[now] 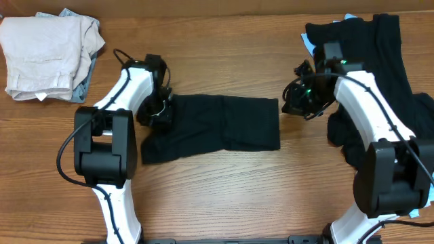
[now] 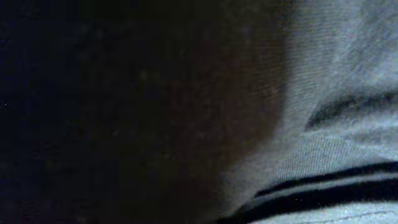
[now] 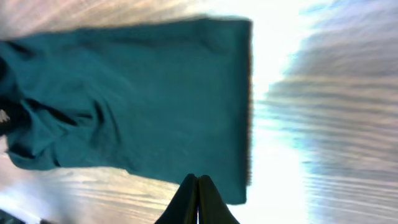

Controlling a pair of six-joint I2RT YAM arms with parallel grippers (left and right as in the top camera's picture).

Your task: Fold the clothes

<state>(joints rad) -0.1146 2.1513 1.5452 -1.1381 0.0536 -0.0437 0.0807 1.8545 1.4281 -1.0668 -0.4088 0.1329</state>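
Observation:
The black T-shirt (image 1: 217, 129) lies folded into a flat rectangle in the middle of the table. My left gripper (image 1: 157, 112) sits low on its left edge. The left wrist view holds only dark and grey fabric (image 2: 336, 74) pressed close to the lens, so the fingers are hidden and I cannot tell if cloth is pinched. My right gripper (image 1: 295, 102) hovers just off the shirt's right edge. In the right wrist view, where the shirt (image 3: 137, 93) looks teal, that gripper (image 3: 198, 182) is shut with nothing between its fingers.
A pile of beige clothes (image 1: 44, 54) lies at the back left, with a grey-blue piece (image 1: 68, 12) under it. More black clothes (image 1: 383, 61) are heaped at the right, a light-blue bit (image 1: 306, 42) showing. Wooden table (image 1: 224, 196) lies in front.

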